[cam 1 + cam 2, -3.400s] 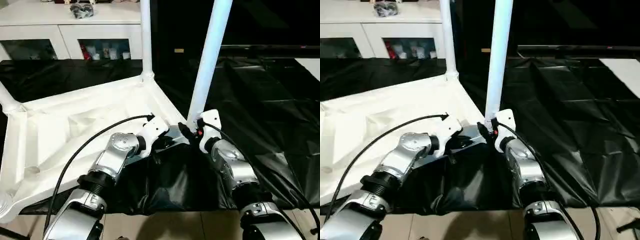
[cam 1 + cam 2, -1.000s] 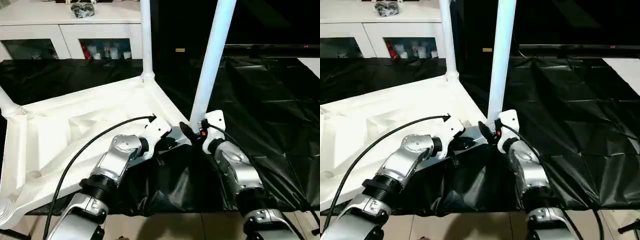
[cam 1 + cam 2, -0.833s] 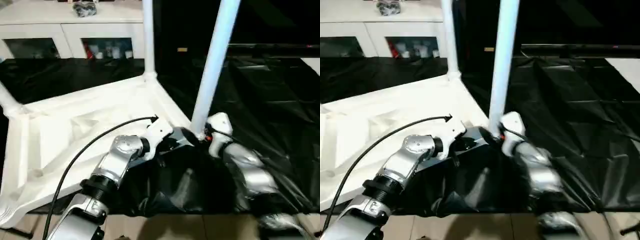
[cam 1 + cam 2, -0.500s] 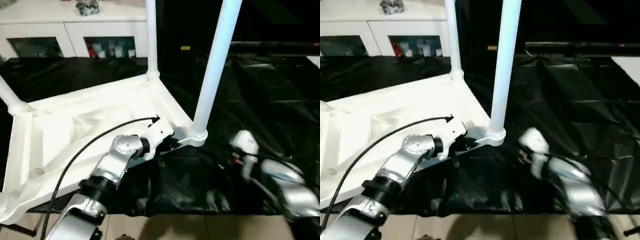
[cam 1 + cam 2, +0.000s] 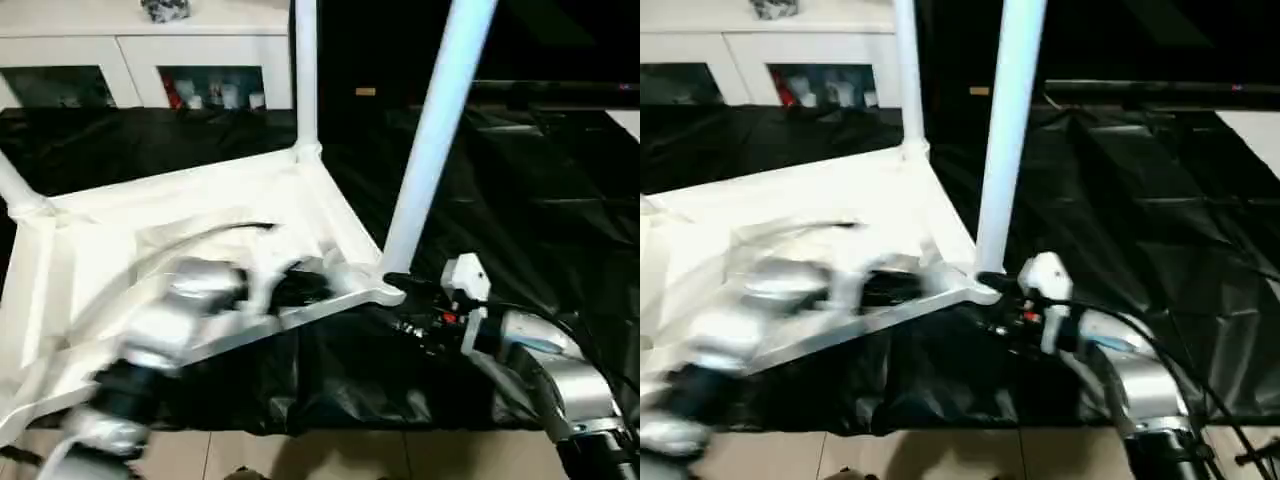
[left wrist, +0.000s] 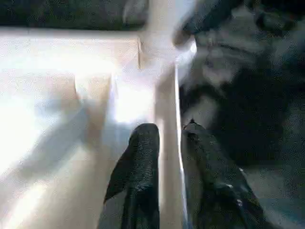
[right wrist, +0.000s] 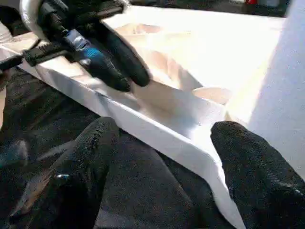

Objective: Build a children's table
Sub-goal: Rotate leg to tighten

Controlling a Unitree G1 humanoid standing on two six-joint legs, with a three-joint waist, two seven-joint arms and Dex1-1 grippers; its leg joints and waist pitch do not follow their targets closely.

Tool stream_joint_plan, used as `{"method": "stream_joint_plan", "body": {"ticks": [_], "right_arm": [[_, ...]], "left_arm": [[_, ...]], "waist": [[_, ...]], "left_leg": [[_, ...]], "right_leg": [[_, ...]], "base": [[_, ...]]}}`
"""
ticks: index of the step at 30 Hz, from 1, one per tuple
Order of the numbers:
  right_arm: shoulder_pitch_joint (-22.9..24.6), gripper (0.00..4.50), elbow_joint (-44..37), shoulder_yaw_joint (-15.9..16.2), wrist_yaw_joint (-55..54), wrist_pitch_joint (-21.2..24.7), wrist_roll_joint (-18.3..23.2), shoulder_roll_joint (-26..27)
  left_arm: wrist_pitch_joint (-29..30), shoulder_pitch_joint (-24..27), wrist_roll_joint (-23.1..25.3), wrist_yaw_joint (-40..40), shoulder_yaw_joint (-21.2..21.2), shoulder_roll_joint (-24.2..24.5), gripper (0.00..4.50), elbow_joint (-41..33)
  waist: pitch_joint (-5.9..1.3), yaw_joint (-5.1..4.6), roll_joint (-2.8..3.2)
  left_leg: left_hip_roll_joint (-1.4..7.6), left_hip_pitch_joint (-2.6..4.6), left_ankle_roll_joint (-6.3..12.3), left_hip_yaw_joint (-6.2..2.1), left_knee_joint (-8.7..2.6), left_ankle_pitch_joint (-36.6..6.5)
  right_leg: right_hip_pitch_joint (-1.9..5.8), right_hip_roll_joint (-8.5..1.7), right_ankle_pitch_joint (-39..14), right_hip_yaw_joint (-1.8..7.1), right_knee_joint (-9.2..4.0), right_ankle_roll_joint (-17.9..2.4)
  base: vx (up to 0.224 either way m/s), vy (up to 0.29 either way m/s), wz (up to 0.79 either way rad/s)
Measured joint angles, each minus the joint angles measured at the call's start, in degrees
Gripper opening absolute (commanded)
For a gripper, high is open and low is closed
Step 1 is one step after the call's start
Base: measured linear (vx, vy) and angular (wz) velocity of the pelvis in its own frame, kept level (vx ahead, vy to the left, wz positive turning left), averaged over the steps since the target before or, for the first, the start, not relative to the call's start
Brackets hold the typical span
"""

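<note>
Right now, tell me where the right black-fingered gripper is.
In the left eye view, the right gripper sits right of centre, open, beside the white plastic tabletop's near corner socket, where a white tubular leg stands.

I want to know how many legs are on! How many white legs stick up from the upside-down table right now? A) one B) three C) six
B: three white legs rise from corners of the upside-down tabletop; the corner nearest the robot's left shows none.
</note>
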Motion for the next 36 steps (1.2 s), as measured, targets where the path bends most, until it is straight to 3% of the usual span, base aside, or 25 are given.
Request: {"method": "stream_joint_plan", "body": {"ticks": [5,8,19,22,29,30,35,36], "right_arm": [[-1.8,3.56,0.9,1.3,-4.4,0.3,-0.7,4.8],[-5.5,3.56,5.5,1.3,-13.2,0.5,-2.9,10.7],[-14.1,3.56,19.0,2.0,-32.4,-3.0,-7.7,25.1],[-16.0,3.56,22.2,2.1,-37.2,-5.2,-9.2,26.1],[-20.5,3.56,30.3,-2.6,-47.6,-8.5,-10.4,25.6],[-21.1,3.56,31.3,-3.5,-48.6,-9.1,-10.3,25.4],[-23.5,3.56,36.1,-5.4,-52.5,-11.8,-10.2,23.7],[-24.4,3.56,37.7,-6.6,-53.9,-12.1,-10.0,22.8]], "left_arm": [[5.7,4.3,-2.5,-3.3,1.6,5.6,1.59,-5.8],[10.7,7.2,-5.3,-4.3,2.2,9.1,1.85,-11.7],[14.7,8.3,-6.1,-3.8,0.4,10.7,2.60,-14.6],[15.2,8.2,-5.3,-2.4,-1.2,11.1,2.85,-15.3],[14.0,9.4,-1.7,-0.8,-5.2,11.9,3.36,-14.9],[13.4,9.4,-1.7,-0.2,-5.5,11.8,3.60,-14.8],[11.8,8.9,-1.3,1.1,-5.8,11.8,3.80,-13.6],[11.5,8.8,-1.1,1.5,-5.8,11.9,4.03,-13.4]], "waist": [[0.29,-0.10,-0.50],[0.31,-0.42,-0.59],[0.32,-0.56,-0.58],[0.30,-0.53,-0.62],[0.29,-0.21,-0.67],[0.29,-0.14,-0.67],[0.30,0.05,-0.67],[0.30,0.24,-0.67]], "left_leg": [[0.02,0.06,-0.14,-0.01,0.07,0.0],[0.00,0.16,-0.18,0.00,0.10,0.0],[-0.02,0.26,-0.34,-0.08,0.16,0.1],[-0.02,0.27,-0.36,-0.09,0.18,0.1],[-0.03,0.20,-0.38,-0.08,0.28,0.1],[-0.03,0.17,-0.38,-0.08,0.28,0.1],[-0.03,0.13,-0.39,-0.08,0.38,0.1],[-0.03,0.12,-0.39,-0.08,0.42,0.1]], "right_leg": [[-0.04,0.01,0.0,0.03,0.23,0.0],[-0.05,0.01,0.1,0.10,0.36,-0.1],[-0.15,0.03,0.1,0.17,0.91,-0.1],[-0.12,0.04,0.1,0.19,0.92,-0.1],[-0.11,0.03,0.1,0.21,0.92,-0.1],[-0.10,0.03,0.1,0.21,0.92,-0.1],[-0.08,0.00,0.1,0.23,1.11,-0.1],[-0.06,-0.01,0.1,0.26,1.16,-0.1]], "base": [[0.000,0.000,0.00],[0.000,0.000,0.00],[0.000,0.000,0.00],[0.000,0.000,0.00],[0.000,0.000,0.00],[0.000,0.000,0.00],[0.000,0.000,0.00],[0.000,0.000,0.00]]}}
